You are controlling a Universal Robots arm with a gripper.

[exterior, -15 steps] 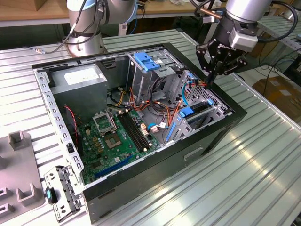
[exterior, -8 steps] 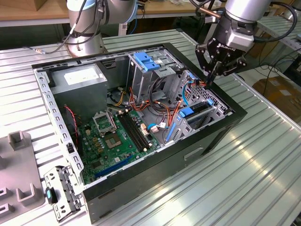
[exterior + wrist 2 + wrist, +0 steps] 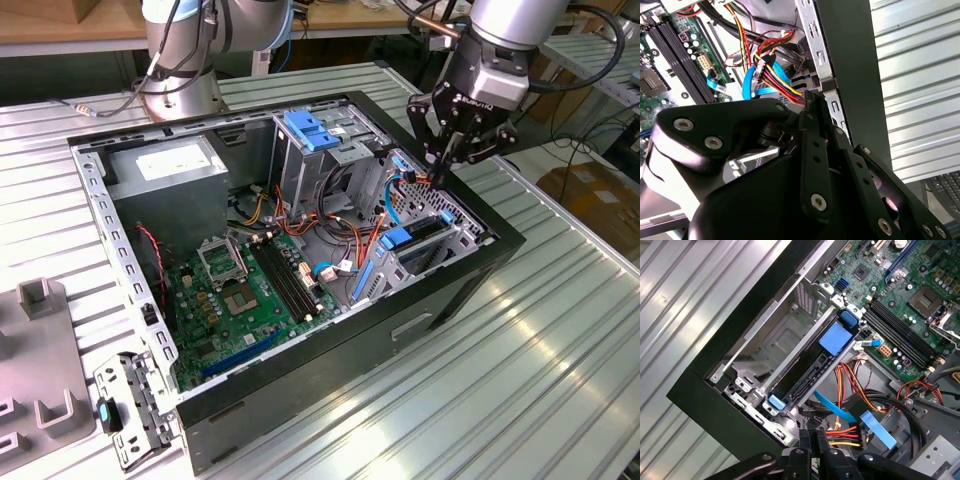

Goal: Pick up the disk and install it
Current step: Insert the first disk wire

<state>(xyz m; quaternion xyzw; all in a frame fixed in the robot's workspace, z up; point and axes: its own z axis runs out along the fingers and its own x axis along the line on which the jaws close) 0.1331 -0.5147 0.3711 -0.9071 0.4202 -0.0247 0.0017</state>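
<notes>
The disk [image 3: 420,230] stands on edge inside the drive bay at the corner of the open computer case [image 3: 480,275] on the exterior view's right. In the first wrist view the disk [image 3: 805,377] shows a dark edge, blue side rails and a blue tab. My gripper [image 3: 438,178] hangs just above the case's far right wall, a little beyond the disk and apart from it. Its fingers are almost shut, most likely with some cable wires between them. In both wrist views the fingertips [image 3: 812,442] [image 3: 810,107] sit close to a bundle of red, yellow and blue cables [image 3: 772,75].
A tall metal cage with a blue top [image 3: 320,130] stands mid-case. A grey box with a white sticker [image 3: 165,165] fills the far left corner, and the green motherboard [image 3: 250,290] lies on the floor. A second arm's base [image 3: 180,60] stands behind; grey fixtures [image 3: 40,350] lie left.
</notes>
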